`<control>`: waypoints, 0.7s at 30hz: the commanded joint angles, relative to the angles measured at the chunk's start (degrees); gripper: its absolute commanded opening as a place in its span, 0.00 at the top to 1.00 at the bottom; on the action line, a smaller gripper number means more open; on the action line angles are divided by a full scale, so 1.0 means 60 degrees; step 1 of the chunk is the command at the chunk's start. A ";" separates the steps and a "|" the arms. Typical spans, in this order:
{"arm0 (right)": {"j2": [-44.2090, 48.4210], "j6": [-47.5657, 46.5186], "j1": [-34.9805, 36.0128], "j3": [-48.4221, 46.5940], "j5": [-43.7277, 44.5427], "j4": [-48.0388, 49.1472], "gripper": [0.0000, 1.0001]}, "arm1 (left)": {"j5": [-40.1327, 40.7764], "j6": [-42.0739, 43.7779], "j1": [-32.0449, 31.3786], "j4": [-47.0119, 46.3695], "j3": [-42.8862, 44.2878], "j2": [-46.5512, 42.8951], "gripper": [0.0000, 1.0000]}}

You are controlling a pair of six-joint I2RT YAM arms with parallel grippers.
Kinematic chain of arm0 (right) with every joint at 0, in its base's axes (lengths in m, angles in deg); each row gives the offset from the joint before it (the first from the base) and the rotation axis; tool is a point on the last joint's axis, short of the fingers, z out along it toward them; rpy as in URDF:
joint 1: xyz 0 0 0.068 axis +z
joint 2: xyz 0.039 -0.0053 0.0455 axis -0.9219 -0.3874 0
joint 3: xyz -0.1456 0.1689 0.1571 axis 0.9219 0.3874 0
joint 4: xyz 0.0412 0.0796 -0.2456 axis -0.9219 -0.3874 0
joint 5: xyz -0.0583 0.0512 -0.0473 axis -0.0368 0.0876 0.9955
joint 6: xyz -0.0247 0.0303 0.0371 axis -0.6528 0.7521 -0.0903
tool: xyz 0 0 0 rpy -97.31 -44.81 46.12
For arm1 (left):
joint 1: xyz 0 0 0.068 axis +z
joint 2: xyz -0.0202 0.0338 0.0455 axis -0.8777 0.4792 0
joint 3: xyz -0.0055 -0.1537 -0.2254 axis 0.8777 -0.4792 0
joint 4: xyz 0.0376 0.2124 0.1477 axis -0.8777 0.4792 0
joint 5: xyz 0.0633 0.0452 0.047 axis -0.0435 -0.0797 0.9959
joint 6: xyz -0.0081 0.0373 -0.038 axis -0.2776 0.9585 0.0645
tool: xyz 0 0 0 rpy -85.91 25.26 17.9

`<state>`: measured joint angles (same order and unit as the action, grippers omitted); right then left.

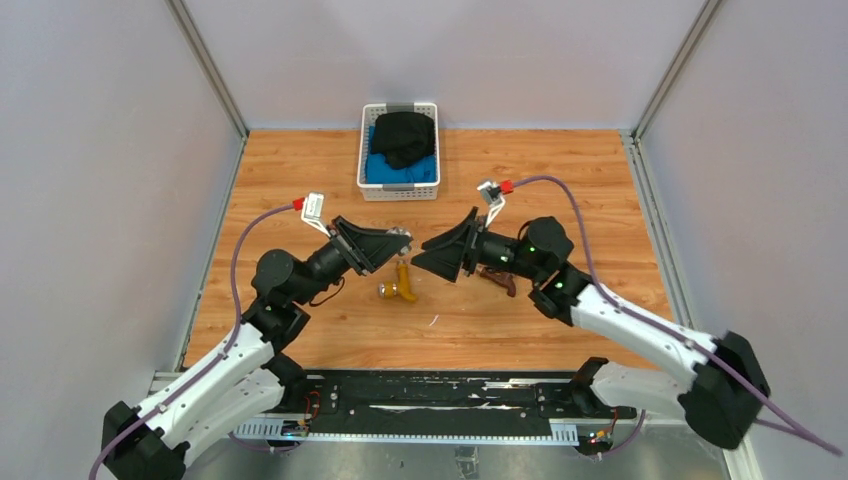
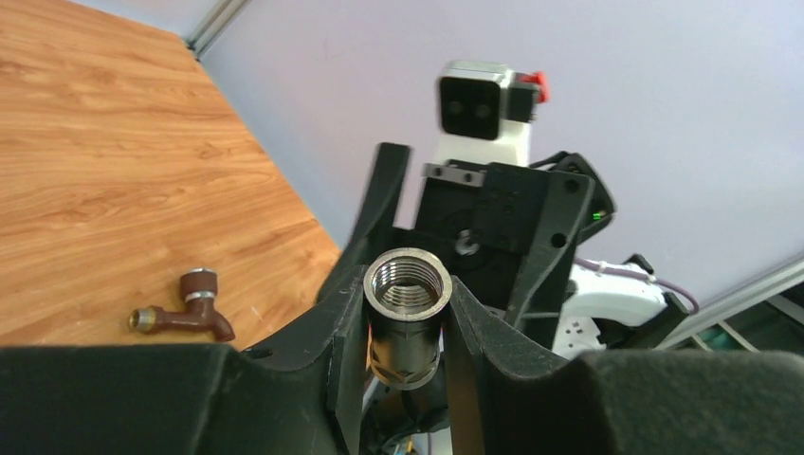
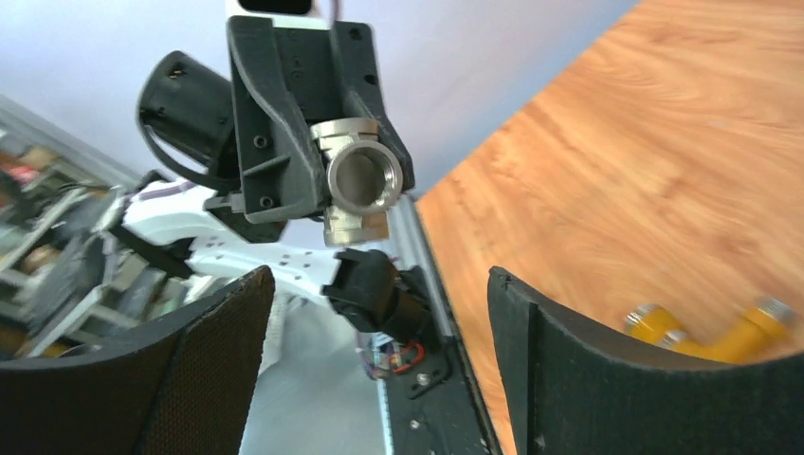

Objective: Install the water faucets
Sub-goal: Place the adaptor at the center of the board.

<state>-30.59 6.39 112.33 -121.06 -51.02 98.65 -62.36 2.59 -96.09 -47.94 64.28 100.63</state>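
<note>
— Where are the faucets?

— Both are lying on the table (image 1: 560, 180), neither one held. The yellow faucet (image 1: 402, 283) is out in the open near the middle, just below the tips of the two grippers. The brown faucet (image 1: 500, 280) lies on its side to the right of it, partly tucked under the right arm.

— Any lettering on them?

— If there is, I can't read it. The brown one has a brassy end and a round cap, seen from the left wrist. That's all I can make out.

— What about the left gripper (image 1: 402, 240)?

— It's pinched on a grey fitting (image 2: 408, 294), a stubby piece with threads inside its open mouth. It's held off the table, with that mouth turned toward the right gripper (image 1: 440, 245).

— And the right one?

— Its fingers (image 3: 559, 379) are spread wide with nothing between them. It faces the fitting, close to it but apart from it.

— Anything else on the table?

— A white basket (image 1: 362, 150) at the far edge, with a black cloth (image 1: 405, 135) piled on a blue cloth (image 1: 385, 170).
</note>
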 commanded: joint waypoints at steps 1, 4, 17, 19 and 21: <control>0.2213 -0.3159 -0.0219 -0.0436 0.2513 -0.5726 0.17 | -0.0229 0.0660 0.0130 0.1466 0.0687 -0.0165 1.00; 0.3373 -0.4312 -0.0788 -0.0604 0.4321 -0.8597 0.16 | -0.1042 0.0546 0.0550 0.2326 0.1240 0.0271 1.00; 0.1118 -0.3541 -0.3165 -0.0515 0.5638 -1.2614 0.37 | -0.0282 0.0635 0.0996 0.5134 0.2482 0.1839 1.00; 0.0638 -0.3082 -0.3312 -0.0515 0.5852 -1.2408 0.39 | -0.0072 0.0753 0.0997 0.5134 0.2315 0.1552 1.00; 0.0108 -0.2673 -0.3385 -0.0739 0.6159 -1.2209 0.36 | 0.0082 0.0855 0.0997 0.5321 0.2156 0.1299 1.00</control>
<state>-26.40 -15.79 93.62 -124.34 -16.26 27.09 -65.24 5.19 -90.36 -18.55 78.13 112.13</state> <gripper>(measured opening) 0.621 0.341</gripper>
